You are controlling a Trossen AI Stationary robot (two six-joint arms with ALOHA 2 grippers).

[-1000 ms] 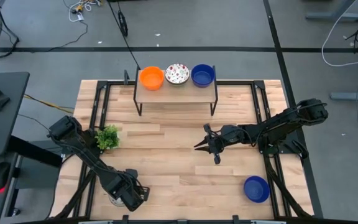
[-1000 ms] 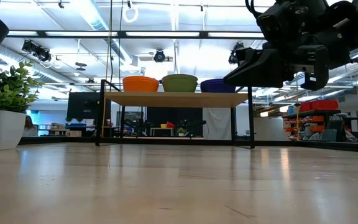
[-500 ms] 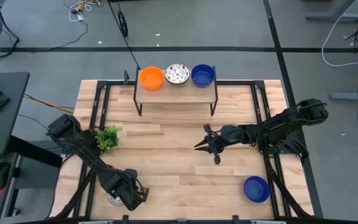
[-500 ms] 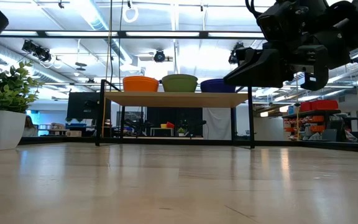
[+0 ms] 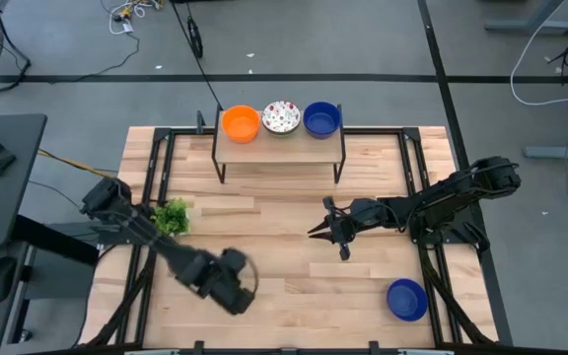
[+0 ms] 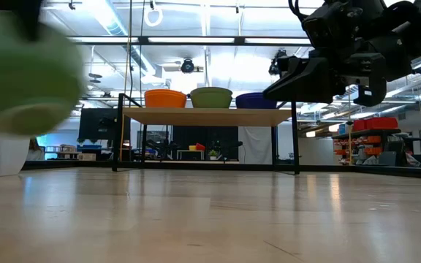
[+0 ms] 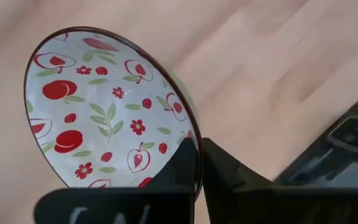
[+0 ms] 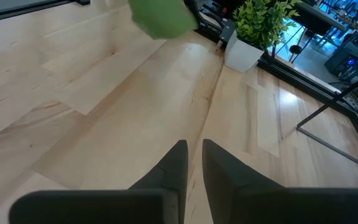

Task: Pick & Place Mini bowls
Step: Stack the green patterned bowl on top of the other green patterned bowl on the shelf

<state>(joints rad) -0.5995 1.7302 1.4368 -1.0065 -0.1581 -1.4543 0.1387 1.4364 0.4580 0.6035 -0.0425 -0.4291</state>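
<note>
My left gripper (image 5: 233,288) is shut on a white mini bowl with a red-and-green fruit pattern (image 7: 104,112), above the table's near left part. The bowl's green outside shows blurred in the low view (image 6: 20,80). An orange bowl (image 5: 241,122), a patterned bowl (image 5: 281,116) and a blue bowl (image 5: 321,118) stand on a small shelf (image 5: 279,143) at the far edge. Another blue bowl (image 5: 406,299) sits on the table at the near right. My right gripper (image 5: 321,229) hovers over the table's middle right, its fingers (image 8: 178,163) a narrow gap apart with nothing between them. My left gripper pinches the patterned bowl's rim (image 7: 193,134) between its two fingers, one finger (image 7: 182,168) inside the bowl and the other (image 7: 222,168) outside. The bowl is lifted clear of the table, its inside turned toward the wrist camera.
A small green plant in a white pot (image 5: 171,217) stands near the table's left edge, just far-left of my left gripper. The black table frame (image 5: 422,187) runs along both sides. Bare wood lies between the shelf and the grippers.
My left gripper has shut on the patterned bowl's rim at the table's near left corner. It has then risen with the bowl and swung toward the right and a little toward the far edge. The bowl is lifted clear of the table.
</note>
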